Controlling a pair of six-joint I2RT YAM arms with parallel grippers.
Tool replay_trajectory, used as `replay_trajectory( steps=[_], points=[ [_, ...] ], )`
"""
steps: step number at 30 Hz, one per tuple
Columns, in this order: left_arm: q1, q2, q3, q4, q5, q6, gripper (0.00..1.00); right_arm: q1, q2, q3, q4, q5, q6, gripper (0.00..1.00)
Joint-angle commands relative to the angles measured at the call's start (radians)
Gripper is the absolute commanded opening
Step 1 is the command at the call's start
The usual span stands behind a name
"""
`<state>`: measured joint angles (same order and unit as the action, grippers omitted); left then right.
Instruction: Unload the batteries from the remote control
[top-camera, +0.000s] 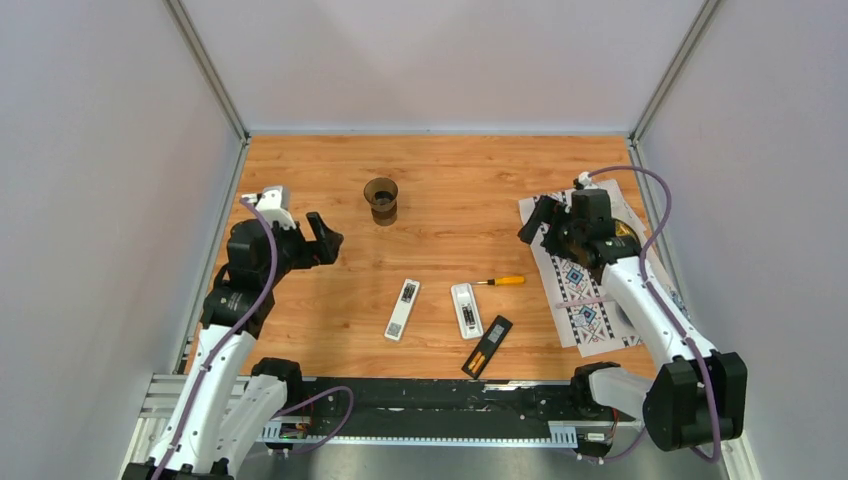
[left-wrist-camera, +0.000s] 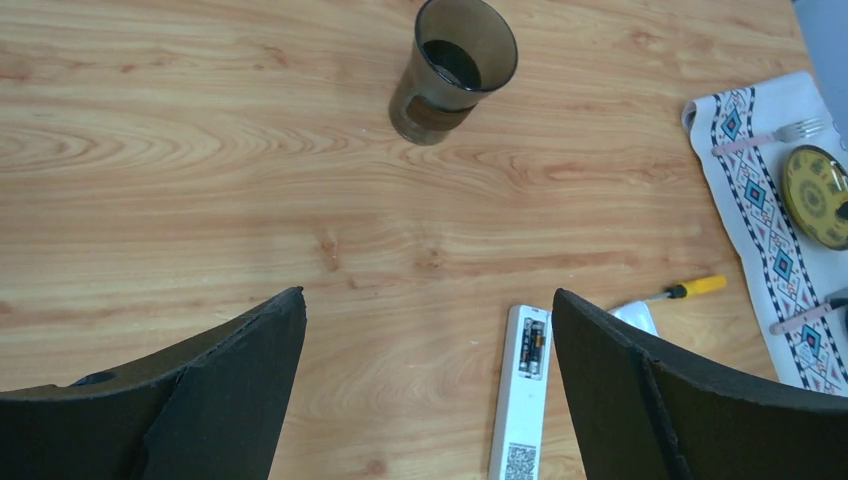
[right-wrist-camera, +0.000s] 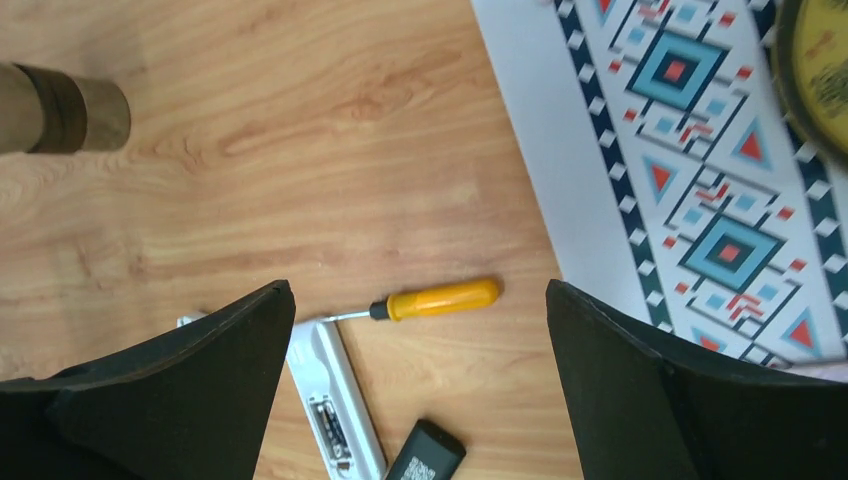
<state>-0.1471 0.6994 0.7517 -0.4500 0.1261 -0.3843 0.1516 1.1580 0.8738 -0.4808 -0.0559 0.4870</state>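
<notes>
Small dark cells show in the open bay at the far end of the left remote (top-camera: 403, 309), a white bar lying face down near the middle of the tabletop (top-camera: 450, 170). Just to its right lies the middle remote (top-camera: 467, 310), also white, with an open bay toward its near end; what that bay holds is too small to tell. Near its right, closer to the arm bases, the black remote (top-camera: 488, 346) lies at a slant with two orange cells (top-camera: 480, 357) showing in its near half. None of the three is touched by an arm. A screwdriver (top-camera: 503, 281) with an orange handle lies beyond the middle remote, its metal tip just beside that remote's far end. A dark see-through cup (top-camera: 381, 199) stands upright well beyond the remotes. Along the right edge lies a patterned placemat (top-camera: 590, 310) carrying a yellow, dark-rimmed plate (left-wrist-camera: 815, 195) and a fork (left-wrist-camera: 790, 133). The left tool (left-wrist-camera: 428, 320) hangs above bare wood left of the remotes, its fingers spread wide with nothing between them. The right tool (right-wrist-camera: 420, 300) hangs over the placemat's inner edge, also spread wide and holding nothing.
</notes>
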Motion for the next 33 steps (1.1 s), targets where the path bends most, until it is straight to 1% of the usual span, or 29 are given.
replay_trajectory(
  steps=[1,5,8,11,12,14,16,20,21,23,24,25,30,33],
  points=[
    [0.003,0.024,0.043,0.031,0.087,0.005,0.99,0.031,0.005,-0.044,-0.093,-0.045,0.053,1.0],
    [0.003,0.09,0.058,0.027,0.162,0.03,0.99,0.049,0.032,-0.134,-0.058,-0.111,0.1,1.0],
    [0.001,0.117,0.058,0.028,0.199,0.035,0.99,0.054,0.083,-0.188,0.02,-0.148,0.151,0.98],
    [-0.006,0.112,0.052,0.028,0.213,0.041,0.99,0.057,0.156,-0.196,0.096,-0.182,0.193,0.93],
    [-0.008,0.111,0.049,0.031,0.234,0.051,0.99,0.057,0.176,-0.193,0.132,-0.203,0.2,0.88],
    [-0.012,0.098,0.04,0.031,0.245,0.059,0.99,0.06,0.216,-0.177,0.165,-0.231,0.222,0.83],
    [-0.016,0.089,0.029,0.033,0.259,0.061,0.99,0.068,0.242,-0.159,0.194,-0.226,0.231,0.82],
    [-0.019,0.066,0.005,0.031,0.27,0.061,0.99,0.088,0.311,-0.11,0.208,-0.22,0.231,0.76],
    [-0.02,0.061,-0.006,0.031,0.268,0.061,0.99,0.091,0.328,-0.099,0.209,-0.219,0.229,0.71],
    [-0.02,0.052,-0.017,0.033,0.27,0.065,0.99,0.1,0.379,-0.061,0.205,-0.197,0.223,0.65],
    [-0.02,0.051,-0.02,0.031,0.27,0.068,0.99,0.112,0.399,-0.044,0.196,-0.188,0.219,0.57],
    [-0.02,0.049,-0.023,0.025,0.268,0.07,0.99,0.13,0.437,-0.024,0.188,-0.18,0.214,0.54],
    [-0.02,0.04,-0.022,0.011,0.265,0.082,0.98,0.212,0.525,0.085,0.131,-0.096,0.182,0.52],
    [-0.02,0.038,-0.02,-0.001,0.257,0.088,0.98,0.227,0.58,0.12,0.128,-0.062,0.185,0.52]
  ],
)
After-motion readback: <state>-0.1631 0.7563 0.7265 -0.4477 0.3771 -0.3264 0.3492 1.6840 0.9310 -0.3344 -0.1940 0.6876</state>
